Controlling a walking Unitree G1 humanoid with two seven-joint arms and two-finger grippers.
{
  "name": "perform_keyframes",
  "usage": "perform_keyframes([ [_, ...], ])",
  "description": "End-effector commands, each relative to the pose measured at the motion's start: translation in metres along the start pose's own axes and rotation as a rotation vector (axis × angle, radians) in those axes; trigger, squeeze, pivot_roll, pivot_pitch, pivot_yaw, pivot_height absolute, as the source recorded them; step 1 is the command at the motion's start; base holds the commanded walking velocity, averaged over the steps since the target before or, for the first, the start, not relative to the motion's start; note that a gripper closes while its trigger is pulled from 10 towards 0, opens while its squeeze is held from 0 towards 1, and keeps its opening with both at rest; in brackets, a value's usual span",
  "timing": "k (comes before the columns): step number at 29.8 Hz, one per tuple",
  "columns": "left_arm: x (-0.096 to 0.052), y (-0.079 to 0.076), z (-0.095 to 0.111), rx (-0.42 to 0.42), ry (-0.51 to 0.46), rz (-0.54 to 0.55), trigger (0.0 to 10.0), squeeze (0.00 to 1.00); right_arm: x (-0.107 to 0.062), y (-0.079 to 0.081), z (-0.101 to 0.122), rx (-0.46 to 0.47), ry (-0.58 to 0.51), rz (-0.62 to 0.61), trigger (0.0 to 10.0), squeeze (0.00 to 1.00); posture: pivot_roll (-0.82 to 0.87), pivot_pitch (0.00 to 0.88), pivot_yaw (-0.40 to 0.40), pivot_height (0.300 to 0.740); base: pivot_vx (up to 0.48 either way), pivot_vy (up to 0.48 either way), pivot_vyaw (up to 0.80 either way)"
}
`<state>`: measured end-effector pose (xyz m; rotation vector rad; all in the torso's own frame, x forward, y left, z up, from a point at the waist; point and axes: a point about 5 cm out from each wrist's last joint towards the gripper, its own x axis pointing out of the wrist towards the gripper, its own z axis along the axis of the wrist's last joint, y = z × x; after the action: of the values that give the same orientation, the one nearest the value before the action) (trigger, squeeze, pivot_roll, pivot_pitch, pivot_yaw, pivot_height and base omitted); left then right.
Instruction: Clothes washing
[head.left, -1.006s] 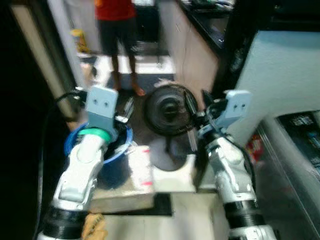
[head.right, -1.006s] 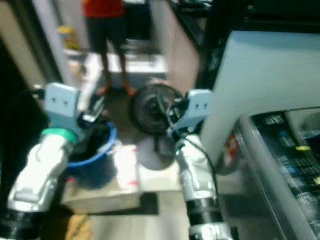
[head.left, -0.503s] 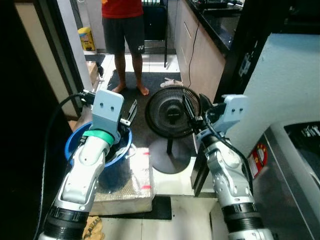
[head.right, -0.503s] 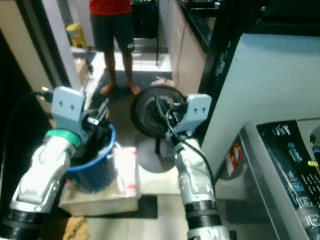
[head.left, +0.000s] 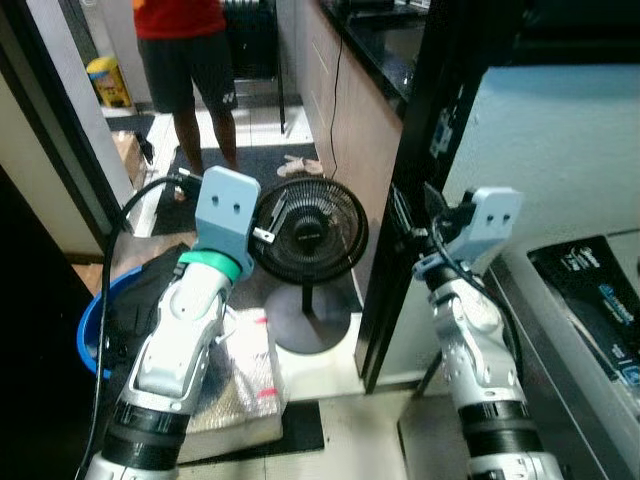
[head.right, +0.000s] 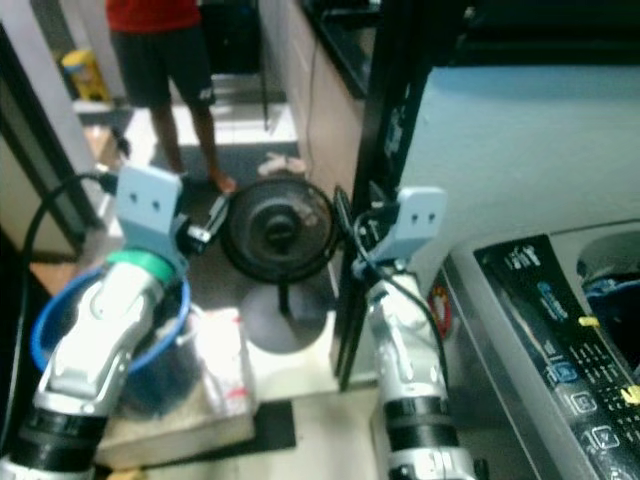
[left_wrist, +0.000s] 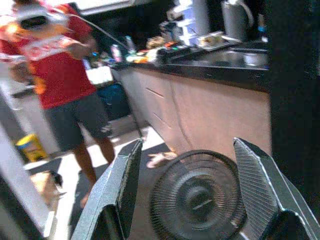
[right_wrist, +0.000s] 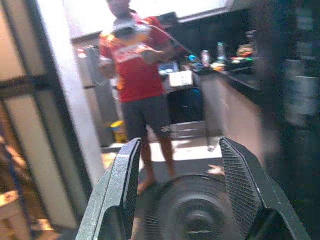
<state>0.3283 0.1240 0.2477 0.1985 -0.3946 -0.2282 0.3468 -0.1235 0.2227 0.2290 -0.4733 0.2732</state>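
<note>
In front of the doorway, both grippers' jaws gape empty beside the washing machine (head.right: 560, 330), its long side running diagonally away.

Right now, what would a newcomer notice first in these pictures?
A black floor fan stands ahead, between the two raised grippers, left gripper and right gripper, both open. Behind it stands a person in a red shirt; a blue bucket sits at lower left.
</note>
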Motion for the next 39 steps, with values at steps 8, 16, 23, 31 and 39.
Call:
perform_keyframes([
  [8,-0.004,0.000,-0.009,0.020,0.030,-0.006,10.0,0.00,-0.001,0.007,-0.006,-0.025,0.017,0.038,10.0,0.00,0.04,0.000,0.034,0.740,0.000,0.000,0.00],
  [16,-0.016,-0.009,-0.038,-0.012,0.144,-0.045,10.0,0.00,-0.021,-0.001,-0.042,-0.038,0.167,0.004,10.0,0.00,0.04,0.000,0.029,0.740,0.000,0.000,0.00],
  [23,-0.076,-0.025,-0.125,-0.113,0.505,-0.094,10.0,0.00,-0.087,-0.024,-0.108,-0.087,0.492,-0.126,10.0,0.00,0.03,0.006,0.023,0.740,0.000,0.000,0.00],
  [31,-0.135,-0.031,-0.182,-0.079,0.751,-0.091,10.0,0.00,-0.157,-0.032,-0.154,-0.066,0.809,-0.176,10.0,0.00,0.02,0.007,0.014,0.740,0.000,0.000,0.00],
  [39,-0.170,-0.039,-0.209,-0.038,0.895,-0.106,10.0,0.00,-0.197,-0.044,-0.168,-0.116,0.964,-0.283,10.0,0.00,0.02,0.012,0.003,0.740,0.000,0.000,0.00],
])
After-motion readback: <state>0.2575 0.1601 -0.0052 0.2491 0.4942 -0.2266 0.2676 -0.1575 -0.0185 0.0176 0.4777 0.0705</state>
